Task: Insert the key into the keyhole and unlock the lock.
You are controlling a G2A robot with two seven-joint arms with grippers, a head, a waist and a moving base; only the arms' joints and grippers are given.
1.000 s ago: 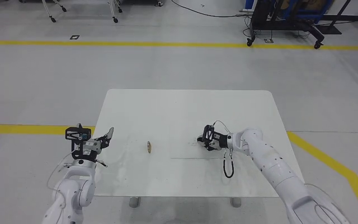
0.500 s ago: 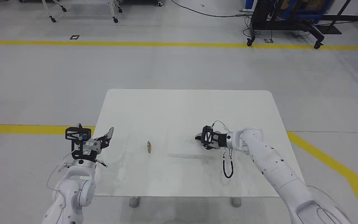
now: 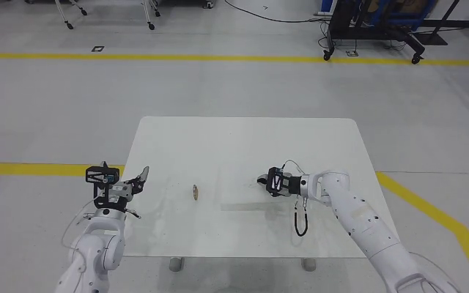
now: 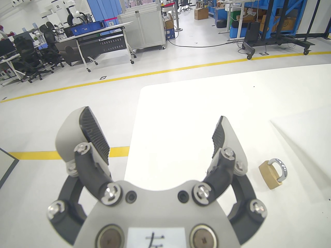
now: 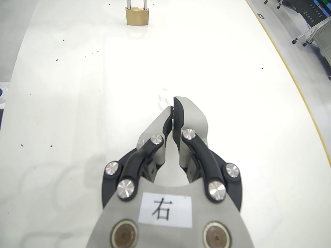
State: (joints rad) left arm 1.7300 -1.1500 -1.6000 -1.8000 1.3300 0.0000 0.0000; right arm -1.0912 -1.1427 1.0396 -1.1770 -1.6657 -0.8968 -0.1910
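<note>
A small brass padlock (image 3: pixel 196 192) with a steel shackle lies on the white table (image 3: pixel 242 146) left of its centre. It appears again in the left wrist view (image 4: pixel 271 178) and straight ahead in the right wrist view (image 5: pixel 137 16). My right gripper (image 3: pixel 261 180) hovers low over the table to the right of the padlock and points at it. It is shut (image 5: pixel 172 105), pads pressed together, and I cannot tell whether anything is pinched between them. My left gripper (image 3: pixel 139 182) is open and empty (image 4: pixel 153 119) at the table's left edge.
A black cable loop (image 3: pixel 299 220) hangs from the right forearm over the table's front part. Small dark specks dot the tabletop (image 5: pixel 59 50). Bare surface lies between the right gripper and the padlock. Yellow floor lines run around the table.
The right forearm has swung slightly outward while its gripper stays almost in place, still shut. The left arm and the padlock have not moved.
</note>
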